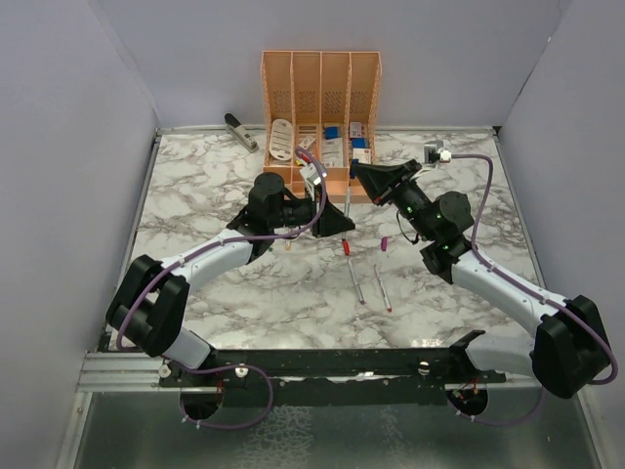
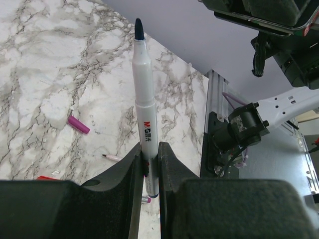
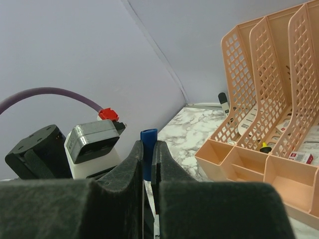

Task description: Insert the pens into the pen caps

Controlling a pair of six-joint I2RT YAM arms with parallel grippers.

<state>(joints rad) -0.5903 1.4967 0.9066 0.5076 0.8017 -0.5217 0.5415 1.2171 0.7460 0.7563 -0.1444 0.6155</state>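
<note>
L gripper (image 2: 149, 162) jaws pinch a whitish pen (image 2: 144, 107) low on its barrel; its dark blue tip is bare & points away from the wrist. R gripper (image 3: 147, 152) jaws are pressed onto a small blue cap (image 3: 148, 135), which sticks out just past the fingertips. From above, the 2 grippers face each other over the back-centre of the marble table (image 1: 195, 195), w/ the held pen between them, just in front of the orange desk organiser (image 1: 320, 78); the blue cap can be seen at the R fingertips in that view. Nearer the arm bases lie a pen w/ a red end (image 1: 350, 262) and a second pen (image 1: 382, 289) to its right, roughly parallel, not touching. A loose purple cap (image 1: 385, 242) sits just beyond the second pen. A grey clip-like tool (image 1: 240, 131) lies at back left, near the organiser. A small yellow-topped item (image 3: 265, 147) sits in an organiser tray; can't tell what it is
</note>
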